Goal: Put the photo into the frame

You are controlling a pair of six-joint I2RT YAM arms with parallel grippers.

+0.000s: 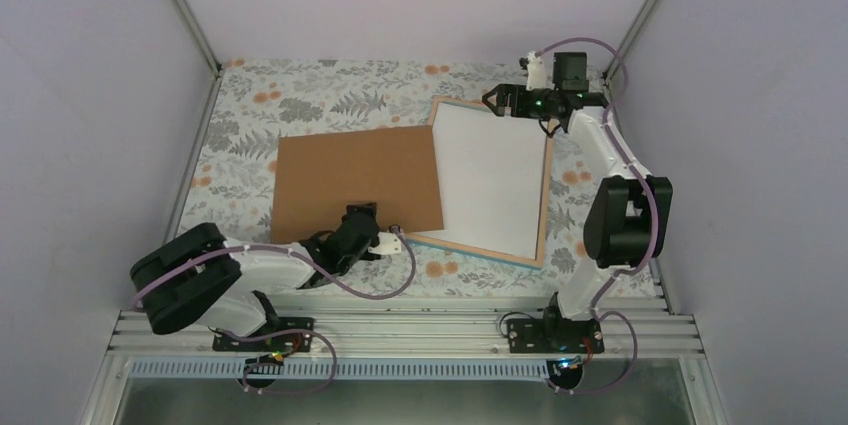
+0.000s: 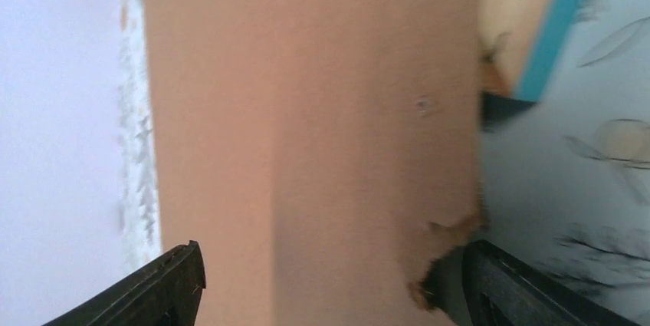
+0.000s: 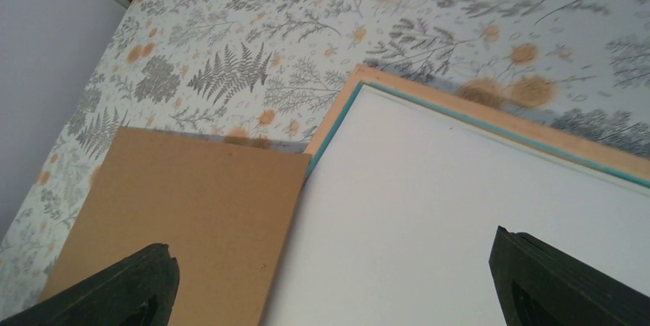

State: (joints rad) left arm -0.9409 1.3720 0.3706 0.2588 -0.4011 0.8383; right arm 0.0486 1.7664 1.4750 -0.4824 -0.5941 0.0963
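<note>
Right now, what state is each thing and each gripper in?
frame, face down, wood back up.
photo, white back up, lying inside the frame.
backing board, flat, right edge overlapping the frame.
left gripper, open, at the backing board.
right gripper, open, holding nothing.

left gripper (image 2: 331, 253), right gripper (image 3: 331, 242) agape

Brown board (image 1: 355, 185), white sheet (image 1: 495, 180), light-wood frame (image 1: 547, 200) edged turquoise, pale cloth (image 1: 330, 95) with grey ferns and orange flowers.

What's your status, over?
Left gripper open at near edge of brown board. Right gripper open over frame, far corner. Photo white side up inside frame. Board overlaps frame's left edge.
</note>
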